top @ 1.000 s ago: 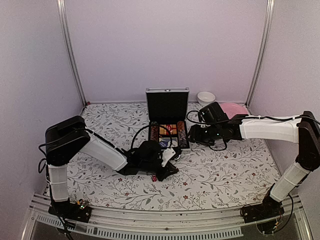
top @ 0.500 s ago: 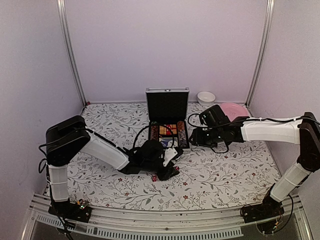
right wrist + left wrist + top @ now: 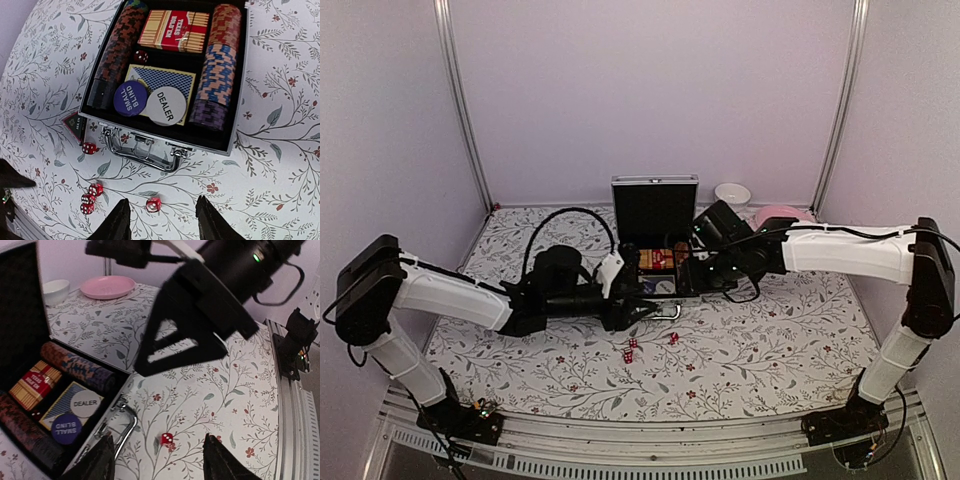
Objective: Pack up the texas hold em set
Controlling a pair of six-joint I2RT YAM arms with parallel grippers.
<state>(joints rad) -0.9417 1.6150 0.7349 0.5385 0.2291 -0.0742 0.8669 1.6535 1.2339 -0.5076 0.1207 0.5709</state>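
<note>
The silver case [image 3: 655, 210] stands open, lid upright; its black tray [image 3: 239, 100] holds two rows of poker chips [image 3: 219, 65], a tan-red card pack [image 3: 173, 30], a DEALER disc [image 3: 166, 105], a SMALL BLIND disc [image 3: 129, 97] and one red die [image 3: 140, 56]. Several red dice [image 3: 89, 198] lie on the table before the metal handle [image 3: 150, 156]. A dark red-edged piece [image 3: 75, 125] rests at the case's front left corner. My left gripper [image 3: 638, 303] is open over a die [image 3: 166, 438]. My right gripper [image 3: 162, 222] is open above another die [image 3: 153, 204].
A pink plate [image 3: 107, 286] and a white bowl [image 3: 55, 290] sit at the back right, behind the case. The two grippers are close together in front of the case; the right one's black fingers [image 3: 175, 335] loom in the left wrist view.
The left arm has lifted and its gripper has gone from shut to open. The right gripper has moved left to the case's front. More dice now show on the table.
</note>
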